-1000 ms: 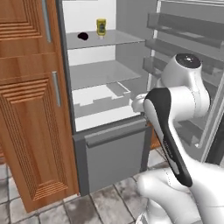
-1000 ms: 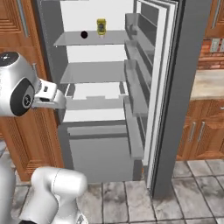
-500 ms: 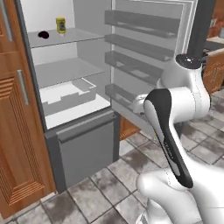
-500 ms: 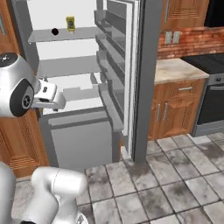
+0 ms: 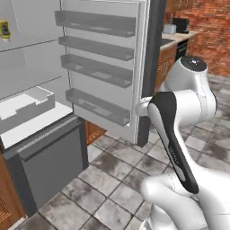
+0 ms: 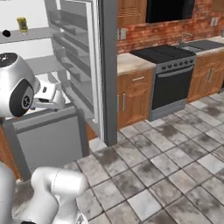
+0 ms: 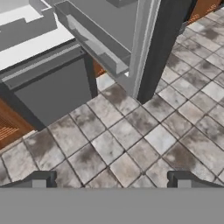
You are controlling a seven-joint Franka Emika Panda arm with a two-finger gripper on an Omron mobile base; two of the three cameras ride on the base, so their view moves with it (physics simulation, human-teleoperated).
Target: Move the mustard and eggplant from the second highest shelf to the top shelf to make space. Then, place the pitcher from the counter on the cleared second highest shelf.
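Swinging right past the open fridge door [image 5: 103, 67]; gripper [image 7: 109, 179] hanging spread and empty above floor tiles [image 7: 162, 140]; mustard [image 6: 22, 24] sitting upside down beside eggplant [image 6: 6, 33].

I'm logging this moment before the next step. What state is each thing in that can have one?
Grey fridge door with narrow shelves: swung wide open.
Small yellow mustard bottle: upside down on a glass fridge shelf.
Small dark eggplant: lying on the same shelf, apart from the mustard.
White drawer-like bin: pushed in.
Gripper: open, empty, above the tiled floor.
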